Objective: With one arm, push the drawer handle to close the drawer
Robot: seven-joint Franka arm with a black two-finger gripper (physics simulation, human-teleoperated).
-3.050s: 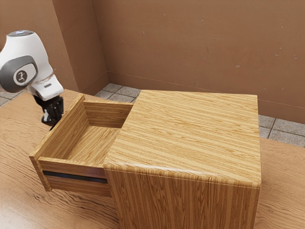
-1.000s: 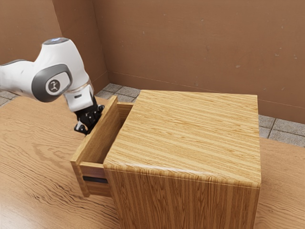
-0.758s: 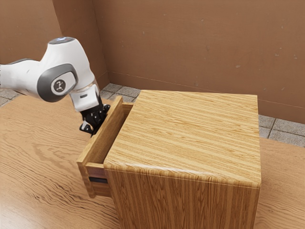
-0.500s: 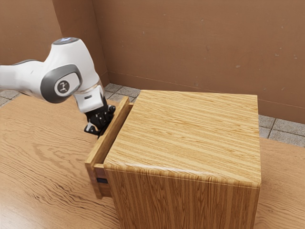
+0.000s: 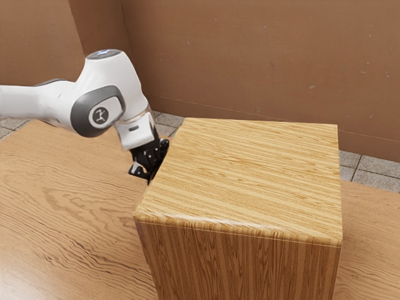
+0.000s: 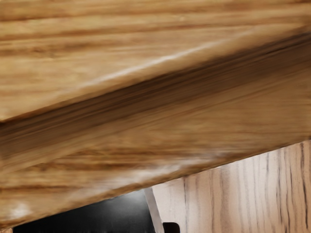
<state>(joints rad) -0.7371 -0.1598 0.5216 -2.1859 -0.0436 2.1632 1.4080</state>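
1. Our gripper [image 5: 149,165] is left of centre in the exterior view, hard by the left edge of the cabinet [image 5: 244,175]. We cannot tell whether it is wide or narrow, nor exactly where it bears on the handle.

2. The drawer [image 6: 160,162] is right beside the gripper, its front lying along the cabinet's edge. Half a second ago a slim opening still parted the two at the left of the exterior view; now that opening has gone behind the cabinet's top. The gripper has moved rightward in that view along with it, so we judge that our push is doing the work.

3. For the task, this looks like the last of the closing: the drawer is shut or very nearly so. A dark band runs between it and the cabinet's top in the wrist view, and we cannot say whether that is a remaining gap or mere shadow.

4. The cabinet, right of centre, has kept its place on the tabletop [image 5: 56,206]. We would finish with a light, straight press, then back off; pushing harder could shove the whole cabinet.
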